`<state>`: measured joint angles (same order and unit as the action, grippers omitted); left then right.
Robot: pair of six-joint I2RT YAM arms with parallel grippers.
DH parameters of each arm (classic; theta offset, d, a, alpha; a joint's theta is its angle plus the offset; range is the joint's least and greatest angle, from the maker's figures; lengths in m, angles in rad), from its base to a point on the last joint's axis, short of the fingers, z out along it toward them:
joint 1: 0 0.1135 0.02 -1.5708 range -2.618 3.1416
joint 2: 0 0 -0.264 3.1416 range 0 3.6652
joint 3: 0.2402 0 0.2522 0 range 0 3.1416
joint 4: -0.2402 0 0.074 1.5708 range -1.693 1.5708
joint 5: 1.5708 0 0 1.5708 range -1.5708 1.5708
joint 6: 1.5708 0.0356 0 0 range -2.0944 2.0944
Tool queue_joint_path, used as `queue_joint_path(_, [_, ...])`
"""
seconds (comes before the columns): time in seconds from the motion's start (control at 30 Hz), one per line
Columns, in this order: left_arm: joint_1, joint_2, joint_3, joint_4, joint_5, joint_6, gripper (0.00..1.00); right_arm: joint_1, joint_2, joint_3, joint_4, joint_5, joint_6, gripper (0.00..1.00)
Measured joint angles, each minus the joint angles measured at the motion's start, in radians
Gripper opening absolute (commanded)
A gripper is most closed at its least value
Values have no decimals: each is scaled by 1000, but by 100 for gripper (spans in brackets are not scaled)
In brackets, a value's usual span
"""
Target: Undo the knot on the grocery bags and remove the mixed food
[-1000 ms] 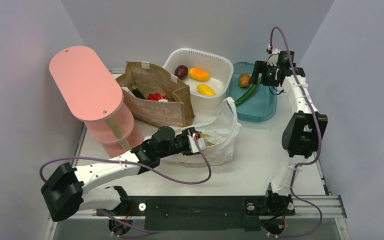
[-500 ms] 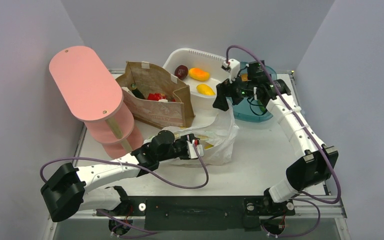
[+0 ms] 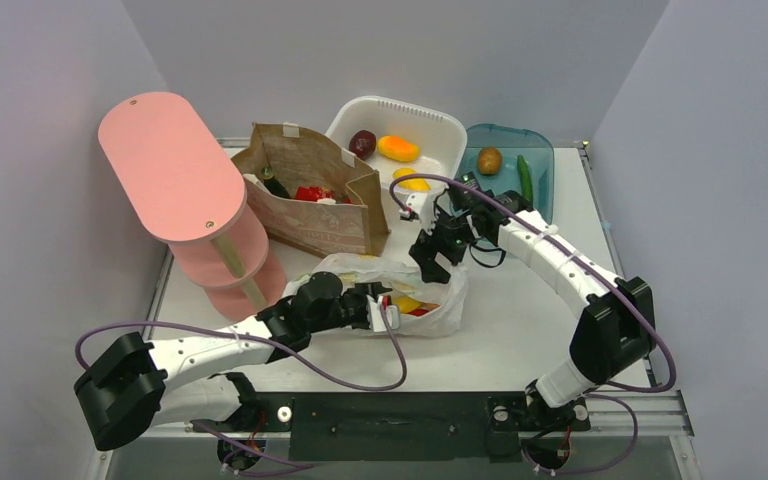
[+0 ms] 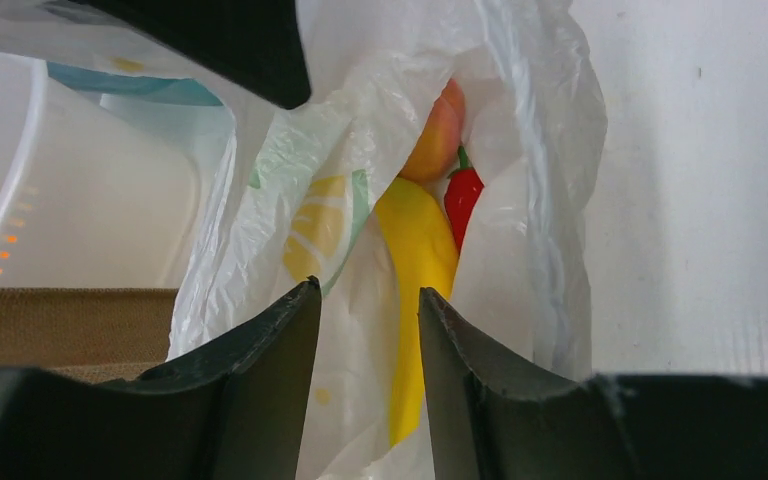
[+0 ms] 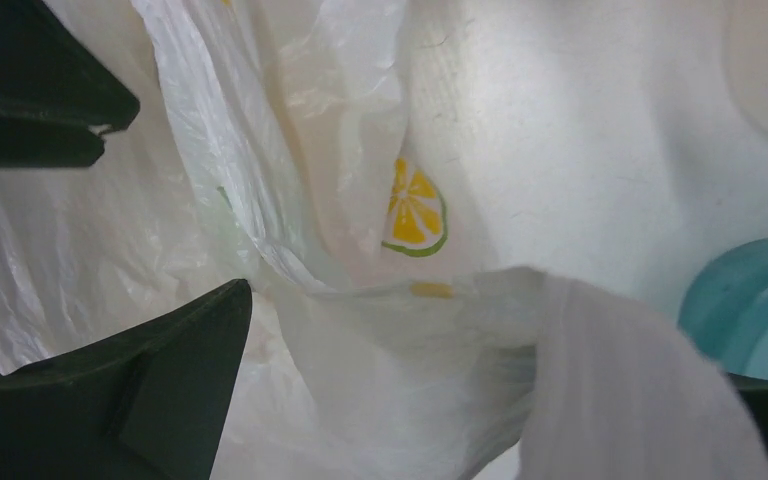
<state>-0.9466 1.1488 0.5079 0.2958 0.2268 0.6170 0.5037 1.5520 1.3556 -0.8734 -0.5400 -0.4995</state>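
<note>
Top view: I see the grocery bag [image 3: 445, 298] lying mid-table [image 3: 530, 330], mouth open, just in front of the brown paper bag [image 3: 310, 205]. The left gripper [image 3: 385, 312] sits at the bag's near rim. The right gripper [image 3: 432, 262] hangs over the far rim with its jaws spread. The cucumber [image 3: 525, 180] lies in the teal tray [image 3: 505, 138], beside a brown kiwi-like fruit [image 3: 489, 160]. The white tub [image 3: 440, 128] holds two orange-yellow fruits [image 3: 398, 148] and a dark red one [image 3: 362, 142].

Left wrist: the jaws are narrow with bag film in the gap; I can't tell if it's actually pinched. Inside the bag, a peach-coloured fruit [image 4: 438, 135] touches a red pepper [image 4: 463, 195], and both lie against a long yellow fruit [image 4: 420, 260]. There's a lemon print [image 4: 322, 225] on the film.

Right wrist: the jaws are wide, and crumpled bag film lies below and between them. I also see a lemon-slice print [image 5: 415, 215], with a corner of the teal tray at the right edge.
</note>
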Motion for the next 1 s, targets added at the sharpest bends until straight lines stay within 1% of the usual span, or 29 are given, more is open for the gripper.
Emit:
queue_joint_path(0.23, [0,0,-63,-1,4,45,37,64,0,-96,29,13,-33,88])
queue_joint_path(0.3, [0,8,-74,-2,9,55,33,76,0,-99,39,12,-27,88])
queue_joint_path(0.33, [-1,15,-77,-3,11,60,30,79,-1,-99,46,11,-19,89])
queue_joint_path(0.47, [-1,36,-77,-4,18,76,22,87,-5,-99,59,9,24,92])
queue_joint_path(0.53, [-1,40,-77,2,19,76,19,103,-10,-99,69,35,70,94])
queue_joint_path(0.67, [-1,40,-77,25,25,75,16,178,-20,-115,132,109,147,97])
queue_joint_path(0.73, [-2,40,-77,41,26,74,15,208,-32,-147,166,140,164,97])
queue_joint_path(0.8, [-2,40,-77,52,29,72,14,232,-39,-183,192,175,172,95])
queue_joint_path(0.87, [-2,40,-77,52,37,72,14,239,-30,-202,204,212,173,87])
queue_joint_path(0.9, [-2,39,-77,51,43,73,14,238,-19,-206,211,235,172,71])
queue_joint_path(0.93, [-2,39,-77,48,48,76,16,237,-10,-207,215,253,172,61])
queue_joint_path(0.97, [-2,39,-77,43,56,78,17,235,6,-207,222,275,174,43])
queue_joint_path(1.0, [-4,39,-77,33,63,84,17,232,16,-207,227,288,171,35])
